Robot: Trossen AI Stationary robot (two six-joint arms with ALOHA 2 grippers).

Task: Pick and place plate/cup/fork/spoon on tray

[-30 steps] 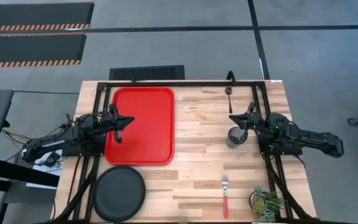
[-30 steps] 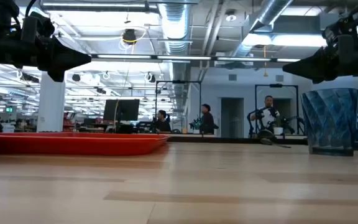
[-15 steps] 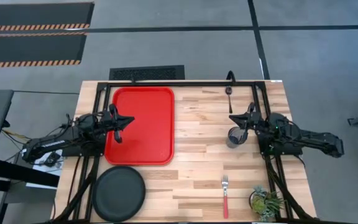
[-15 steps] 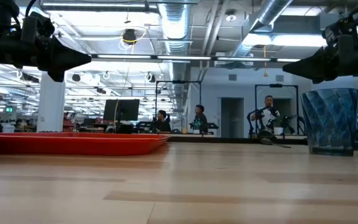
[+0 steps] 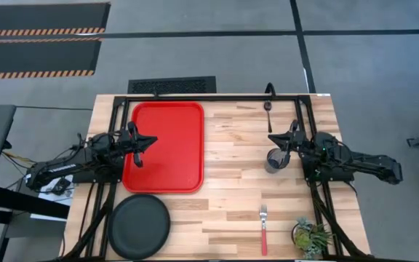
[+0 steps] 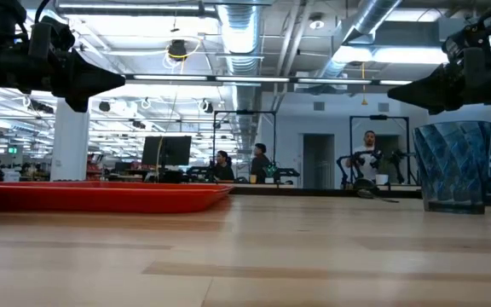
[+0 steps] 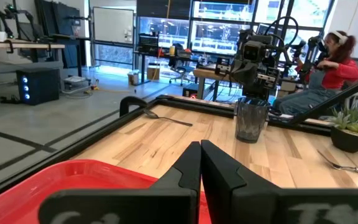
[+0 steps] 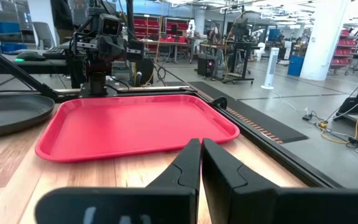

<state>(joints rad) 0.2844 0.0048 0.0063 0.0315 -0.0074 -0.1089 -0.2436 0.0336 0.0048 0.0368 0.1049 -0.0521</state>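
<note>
The red tray (image 5: pixel 164 145) lies flat on the table's far left part. The black plate (image 5: pixel 139 226) rests on the wood near the tray's front edge. The dark cup (image 5: pixel 274 161) stands upright on its base at mid right. The spoon (image 5: pixel 267 109) lies by the far edge, and the red-handled fork (image 5: pixel 263 228) lies near the front edge. My left gripper (image 5: pixel 153 140) hovers shut and level over the tray's left side. My right gripper (image 5: pixel 271 137) hovers shut and level just beyond the cup, higher than its rim (image 6: pixel 452 126).
A small potted plant (image 5: pixel 311 236) stands at the front right corner. Black frame rails (image 5: pixel 217 97) run along the far edge and down both sides. Bare wood (image 5: pixel 231 182) stretches between the tray and the cup. People show in the room behind.
</note>
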